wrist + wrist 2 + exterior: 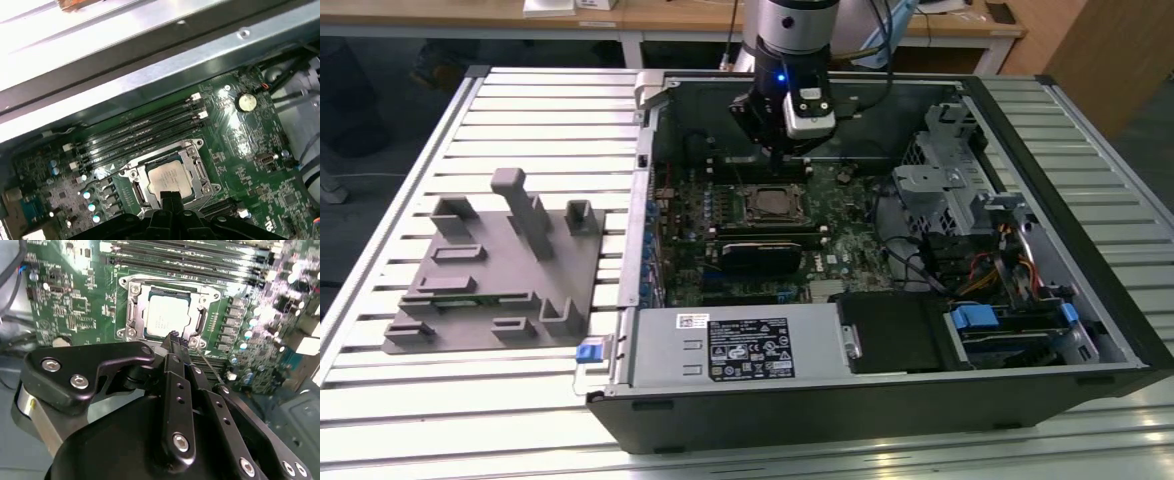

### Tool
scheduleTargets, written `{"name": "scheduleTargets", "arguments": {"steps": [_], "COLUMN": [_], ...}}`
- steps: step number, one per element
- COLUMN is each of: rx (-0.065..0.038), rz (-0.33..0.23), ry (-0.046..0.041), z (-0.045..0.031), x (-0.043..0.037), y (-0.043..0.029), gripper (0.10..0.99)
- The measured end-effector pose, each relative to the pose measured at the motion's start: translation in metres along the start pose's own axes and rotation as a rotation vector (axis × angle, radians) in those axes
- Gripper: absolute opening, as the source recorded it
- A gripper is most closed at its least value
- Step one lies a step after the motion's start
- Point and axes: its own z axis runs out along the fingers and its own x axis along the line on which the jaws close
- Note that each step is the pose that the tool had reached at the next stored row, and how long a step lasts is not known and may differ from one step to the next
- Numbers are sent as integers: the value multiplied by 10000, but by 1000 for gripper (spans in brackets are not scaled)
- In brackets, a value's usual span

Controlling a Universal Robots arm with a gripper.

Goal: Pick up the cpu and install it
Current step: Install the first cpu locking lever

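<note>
Cpu [167,316] lies seated in its socket [131,315], centre frame in both wrist views; my pincer [174,337] hovers above, pressed together, holding nothing.

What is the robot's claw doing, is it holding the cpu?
Gripper: shut, holding nothing; the cpu lies in the socket just beyond its tips.

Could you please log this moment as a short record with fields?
cpu: silvery top up, lying in the socket
socket: metal frame around the cpu, on the green board
hand: fingers together, tips just over the cpu's edge, holding nothing
case: lying open, side panel off
fixture: grey block beside the case, at the exterior view's left
</note>
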Motion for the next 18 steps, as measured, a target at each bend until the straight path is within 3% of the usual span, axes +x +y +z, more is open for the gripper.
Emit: {"name": "scheduleTargets", "arguments": {"steps": [18], "rx": [-2], "rz": [-3186], "ry": [39], "z": [7], "x": [0], "y": [0], "gripper": [106]}}
